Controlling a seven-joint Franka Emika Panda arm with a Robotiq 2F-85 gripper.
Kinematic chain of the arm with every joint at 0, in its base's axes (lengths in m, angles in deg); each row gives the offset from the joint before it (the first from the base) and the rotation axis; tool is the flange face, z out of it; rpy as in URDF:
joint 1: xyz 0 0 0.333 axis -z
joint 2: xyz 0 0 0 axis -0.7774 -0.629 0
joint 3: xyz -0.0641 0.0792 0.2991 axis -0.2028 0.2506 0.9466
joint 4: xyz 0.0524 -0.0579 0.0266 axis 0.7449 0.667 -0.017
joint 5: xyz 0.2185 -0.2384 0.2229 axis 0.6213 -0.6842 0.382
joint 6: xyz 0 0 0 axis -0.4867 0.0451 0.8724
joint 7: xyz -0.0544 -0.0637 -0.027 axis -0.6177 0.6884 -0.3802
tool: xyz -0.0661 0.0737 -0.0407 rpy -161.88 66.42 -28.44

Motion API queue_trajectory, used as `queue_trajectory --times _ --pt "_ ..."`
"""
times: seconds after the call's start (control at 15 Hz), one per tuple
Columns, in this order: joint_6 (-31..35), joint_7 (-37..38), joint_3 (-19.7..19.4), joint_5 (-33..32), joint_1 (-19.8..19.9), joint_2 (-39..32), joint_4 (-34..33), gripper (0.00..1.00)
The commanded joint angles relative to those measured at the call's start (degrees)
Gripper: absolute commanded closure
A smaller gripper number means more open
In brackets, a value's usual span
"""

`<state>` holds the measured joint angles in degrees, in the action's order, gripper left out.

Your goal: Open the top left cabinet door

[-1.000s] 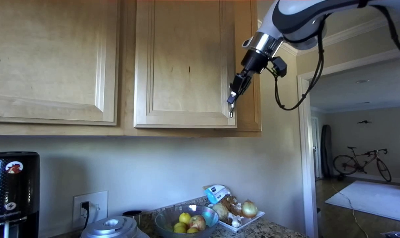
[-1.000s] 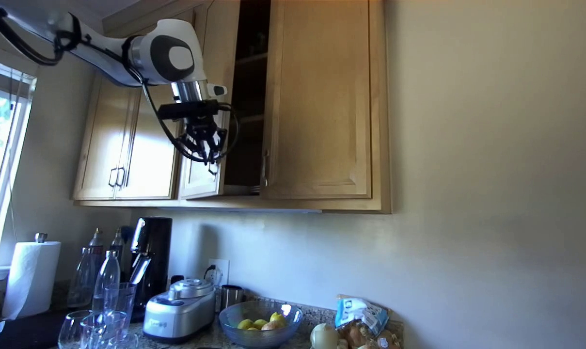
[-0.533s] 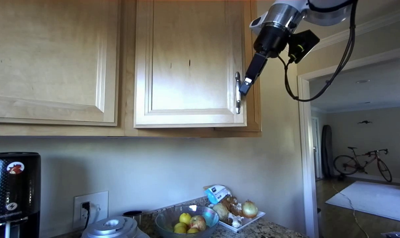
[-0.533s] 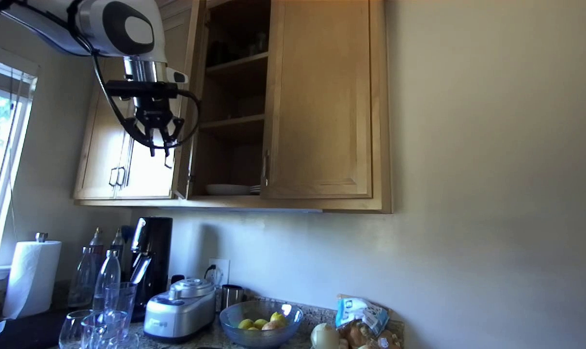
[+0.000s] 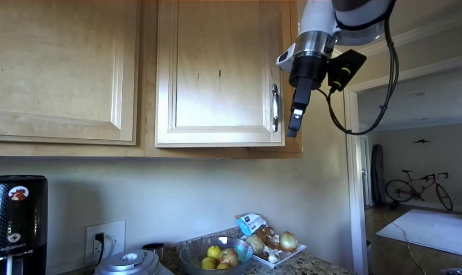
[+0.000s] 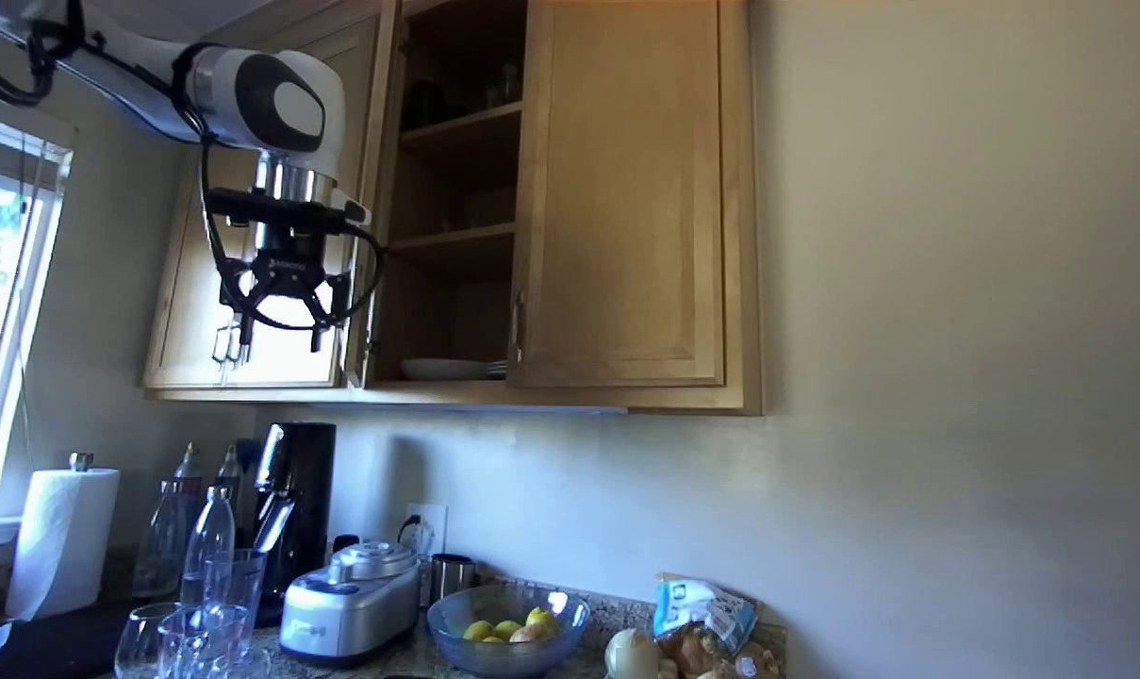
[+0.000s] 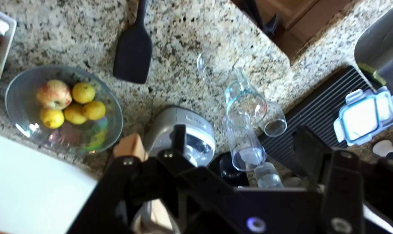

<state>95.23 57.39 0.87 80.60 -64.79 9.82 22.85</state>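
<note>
The top left cabinet door [image 5: 219, 88] stands swung wide, its silver bar handle [image 5: 275, 108] along the free edge. Shelves [image 6: 456, 236] behind it lie exposed in an exterior view, where the door shows almost edge-on beside the arm. My gripper [image 5: 292, 133] hangs pointing down, a little to the right of the handle in the other exterior view and apart from it. Both fingers [image 6: 245, 335] are spread with nothing between them. In the wrist view the gripper [image 7: 242, 133] looks down over the counter, jaws wide apart; the door cannot be made out clearly there.
A matching closed door [image 6: 626, 189] flanks the opening. Below stand a bowl of fruit [image 5: 188, 263], a silver food processor [image 6: 353, 604], several drinking glasses [image 7: 248, 143] and a tall black appliance [image 5: 15, 225]. A spatula [image 7: 133, 55] lies on the counter.
Over the last second the door swung further out, revealing the shelves. Afterwards my fingers spread, and the gripper came off the handle, moving down and away from it.
</note>
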Motion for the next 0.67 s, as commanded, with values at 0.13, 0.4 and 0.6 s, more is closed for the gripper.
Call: queue_trajectory --times 0.13,0.4,0.6 --pt "-7.82 5.36 -0.23 -1.96 3.81 -6.17 -2.37 0.00" --pt "-8.54 7.73 -0.25 -3.10 5.92 -7.28 -1.71 0.00" --pt "-8.41 11.48 -0.98 -6.39 8.45 -6.70 -0.89 0.00"
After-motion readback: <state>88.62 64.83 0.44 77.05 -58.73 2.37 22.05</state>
